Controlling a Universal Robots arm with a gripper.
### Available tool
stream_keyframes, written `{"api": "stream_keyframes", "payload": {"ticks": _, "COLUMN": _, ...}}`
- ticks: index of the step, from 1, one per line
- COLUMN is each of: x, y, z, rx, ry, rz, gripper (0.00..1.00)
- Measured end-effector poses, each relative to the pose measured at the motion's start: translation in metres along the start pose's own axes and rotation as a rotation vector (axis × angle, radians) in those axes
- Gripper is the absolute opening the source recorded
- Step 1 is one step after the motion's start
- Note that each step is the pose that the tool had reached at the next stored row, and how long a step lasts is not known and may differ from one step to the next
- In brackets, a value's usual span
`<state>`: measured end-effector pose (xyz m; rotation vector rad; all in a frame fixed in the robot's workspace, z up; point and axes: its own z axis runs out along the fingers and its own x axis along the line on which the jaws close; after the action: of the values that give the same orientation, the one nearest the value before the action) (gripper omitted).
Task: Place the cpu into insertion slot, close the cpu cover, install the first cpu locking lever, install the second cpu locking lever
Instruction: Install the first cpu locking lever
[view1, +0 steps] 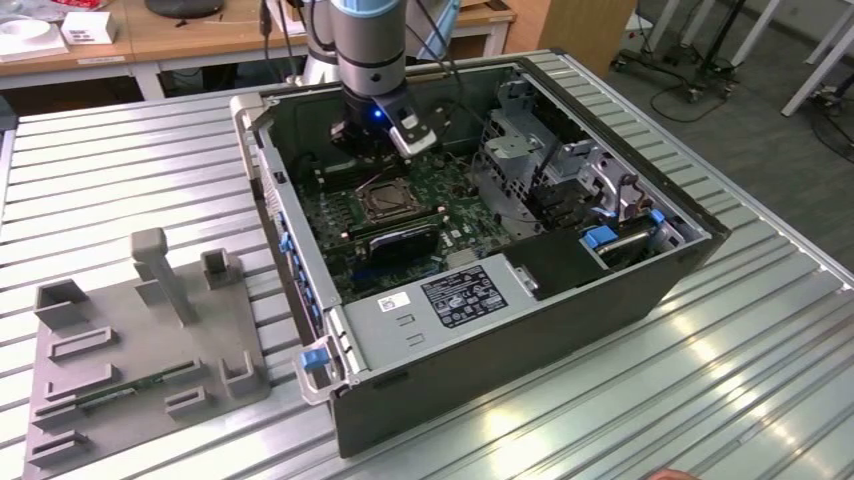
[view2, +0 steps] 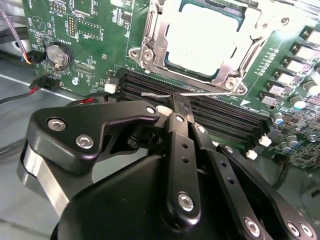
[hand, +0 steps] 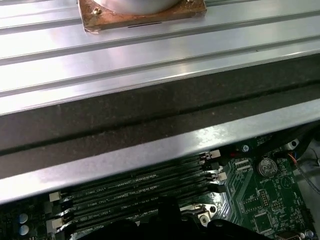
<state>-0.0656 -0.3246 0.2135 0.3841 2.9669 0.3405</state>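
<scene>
Tool (view2: 179, 102) first: its fingers look pinched right together, tips at the thin wire locking lever (view2: 160, 93) beside the memory slots (view2: 220, 117). Gripping that wire or just pressing it, I can't tell, but narrow tips suit it, I'd say. Just beyond, the cpu cover (view2: 150, 37) lies flat, pinning the cpu (view2: 200, 40) in its slot. In the exterior view the arm (view1: 363, 50) hangs at twelve o'clock of the cpu, inside the computer case (view1: 641, 290) on the slatted table (view1: 134, 180).

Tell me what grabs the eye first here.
The gripper, down inside an open PC case on the slatted table. In the second wrist view, just past it, the cpu lies flat on the green board, framed by the cpu cover.
</scene>
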Motion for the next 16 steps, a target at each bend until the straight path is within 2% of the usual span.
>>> {"api": "stream_keyframes", "payload": {"ticks": 16, "x": 0.0001, "y": -0.0022, "z": 0.0099, "rx": 0.0002, "ry": 0.0001, "rz": 0.0, "gripper": 0.1}}
